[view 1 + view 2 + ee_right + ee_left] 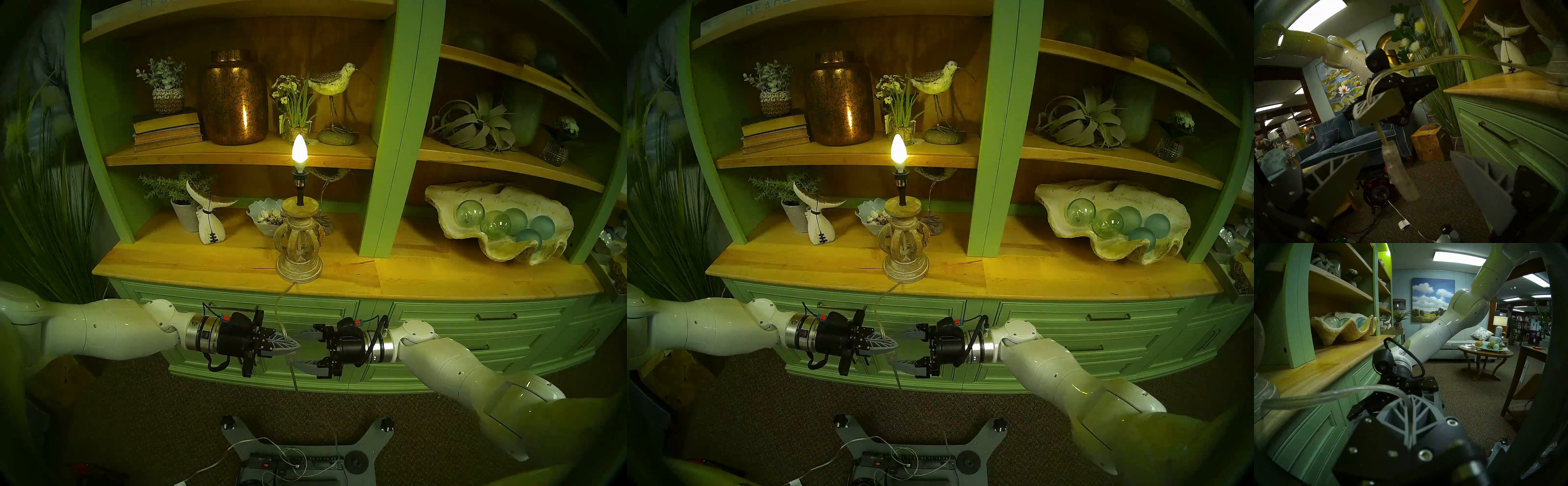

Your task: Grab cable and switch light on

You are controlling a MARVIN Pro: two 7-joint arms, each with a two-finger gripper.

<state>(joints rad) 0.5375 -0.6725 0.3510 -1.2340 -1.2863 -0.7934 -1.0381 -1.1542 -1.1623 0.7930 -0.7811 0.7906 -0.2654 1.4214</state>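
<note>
The light (298,244) stands at the counter's front edge, and its candle bulb (299,149) glows; it also shows in the head right view (906,244). The clear cable (278,305) drops from the lamp base over the counter edge. My left gripper (288,344) is shut on the cable just above the clear inline switch (291,357). My right gripper (299,351) faces it, open, one finger above and one below the switch. In the right wrist view the switch (1399,171) hangs between my open fingers (1333,173) without touching them. In the left wrist view the cable (1322,395) runs into my shut fingers (1411,412).
Green drawers (475,325) stand right behind both grippers. On the counter are a whale-tail figure (210,220), a shell bowl (268,217) and a giant clam shell (498,224) with glass balls. A copper jar (234,101) stands on the shelf above. A power strip (295,463) and loose cords lie on the floor.
</note>
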